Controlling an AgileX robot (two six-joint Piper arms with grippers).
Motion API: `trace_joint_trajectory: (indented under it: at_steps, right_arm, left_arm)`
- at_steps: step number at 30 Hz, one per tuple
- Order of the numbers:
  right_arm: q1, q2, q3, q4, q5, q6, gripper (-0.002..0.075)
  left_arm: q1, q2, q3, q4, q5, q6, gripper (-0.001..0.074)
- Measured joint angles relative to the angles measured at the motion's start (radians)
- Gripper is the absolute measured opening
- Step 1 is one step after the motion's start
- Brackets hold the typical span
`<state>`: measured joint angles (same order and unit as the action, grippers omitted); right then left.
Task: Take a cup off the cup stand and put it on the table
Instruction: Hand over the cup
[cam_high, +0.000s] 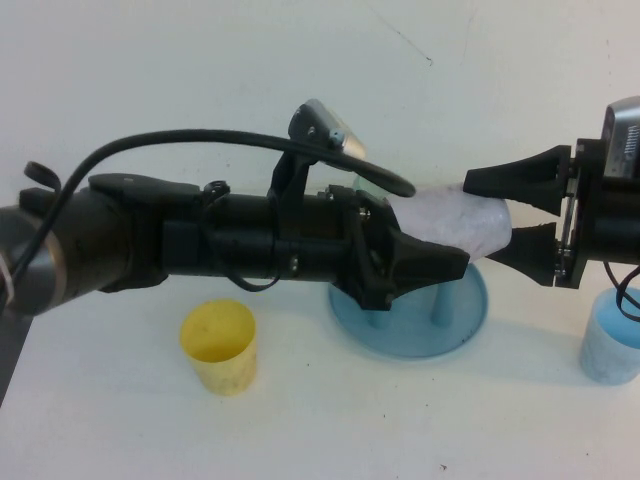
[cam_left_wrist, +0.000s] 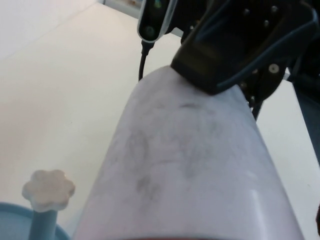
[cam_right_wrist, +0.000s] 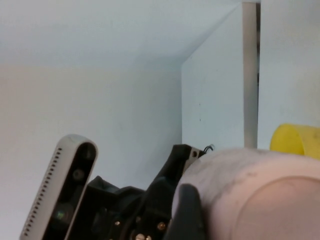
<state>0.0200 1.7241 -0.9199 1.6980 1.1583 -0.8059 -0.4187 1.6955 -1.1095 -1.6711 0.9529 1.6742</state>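
Observation:
The pale pink speckled cup (cam_high: 440, 222) lies on its side in the air above the blue cup stand (cam_high: 465, 320), between my two grippers. My left gripper (cam_high: 440, 250) reaches in from the left and is closing on the cup's rim end; one finger shows under the cup and the other is hidden. My right gripper (cam_high: 495, 215) comes from the right with its fingers (cam_high: 500, 180) above and below the cup's closed end, touching it. The cup fills the left wrist view (cam_left_wrist: 190, 165) and shows base-on in the right wrist view (cam_right_wrist: 260, 195).
A yellow cup (cam_high: 220, 345) stands upright on the white table (cam_high: 150, 100) at the front left. A pale blue-green cup (cam_high: 610, 345) stands at the right edge under the right arm. Pegs with white flower caps (cam_left_wrist: 48, 189) rise from the stand's tray.

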Motion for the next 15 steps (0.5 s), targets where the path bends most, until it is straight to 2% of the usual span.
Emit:
trace_joint_trajectory:
  at_steps: [4, 9, 15]
  right_arm:
    - [-0.004, 0.0, 0.0, 0.022, 0.0, -0.045, 0.0564]
    - [-0.01, 0.0, 0.0, 0.043, -0.011, -0.063, 0.0565]
    - [-0.011, 0.0, -0.002, 0.048, -0.013, -0.087, 0.0565]
  left_arm:
    - [-0.039, 0.024, -0.039, 0.0, -0.071, -0.034, 0.0295]
    - [-0.071, 0.03, -0.055, 0.002, -0.105, -0.053, 0.0072]
    - [-0.072, 0.032, -0.056, 0.0, -0.11, -0.056, 0.0047]
